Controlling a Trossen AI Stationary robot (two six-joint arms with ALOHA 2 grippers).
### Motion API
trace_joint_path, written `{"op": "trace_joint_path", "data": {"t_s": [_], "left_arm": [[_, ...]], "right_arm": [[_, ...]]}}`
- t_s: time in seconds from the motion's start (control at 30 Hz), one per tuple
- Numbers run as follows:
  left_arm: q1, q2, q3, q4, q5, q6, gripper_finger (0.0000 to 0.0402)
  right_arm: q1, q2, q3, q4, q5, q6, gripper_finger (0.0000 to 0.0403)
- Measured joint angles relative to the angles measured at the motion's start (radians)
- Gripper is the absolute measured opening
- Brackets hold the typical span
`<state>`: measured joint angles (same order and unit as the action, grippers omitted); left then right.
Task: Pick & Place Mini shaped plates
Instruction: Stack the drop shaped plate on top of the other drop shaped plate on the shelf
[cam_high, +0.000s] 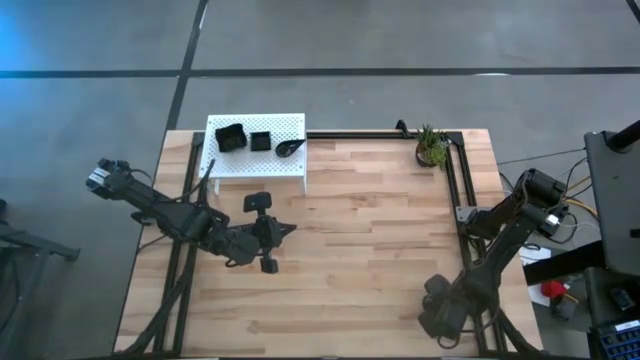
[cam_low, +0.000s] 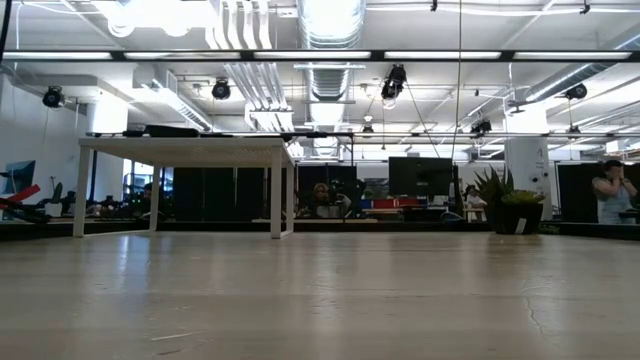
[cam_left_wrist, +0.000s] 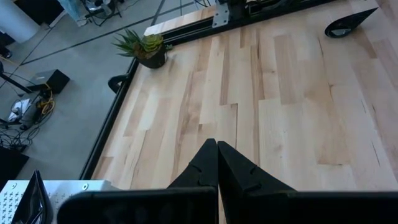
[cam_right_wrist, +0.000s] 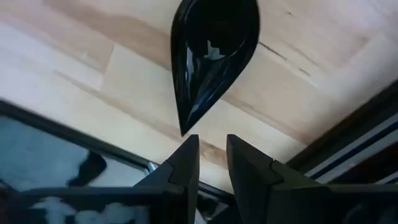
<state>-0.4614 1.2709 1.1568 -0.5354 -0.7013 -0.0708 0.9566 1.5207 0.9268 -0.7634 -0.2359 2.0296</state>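
Pale wood table (cam_high: 380, 240) carried the white perforated platform (cam_high: 255, 160) at its far edge, three black plates (cam_high: 258, 140) on top. The left gripper (cam_high: 283, 231) hovered before it, fingers pressed together. The right gripper (cam_right_wrist: 211, 158), fingers slightly apart and empty, hung over a teardrop plate (cam_right_wrist: 211, 53) near the table's edge.
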Motion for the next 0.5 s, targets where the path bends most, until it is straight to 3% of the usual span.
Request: {"op": "trace_joint_path", "data": {"t_s": [0.23,0.5], "left_arm": [[0.000,0.000,0.000,-0.005,0.001,0.000,0.0000],[0.000,0.000,0.000,-0.006,0.006,0.000,0.0000]], "right_arm": [[0.001,0.002,-0.037,0.020,0.004,0.138,0.0074],[0.001,0.000,-0.103,0.139,0.010,0.165,0.0078]]}}
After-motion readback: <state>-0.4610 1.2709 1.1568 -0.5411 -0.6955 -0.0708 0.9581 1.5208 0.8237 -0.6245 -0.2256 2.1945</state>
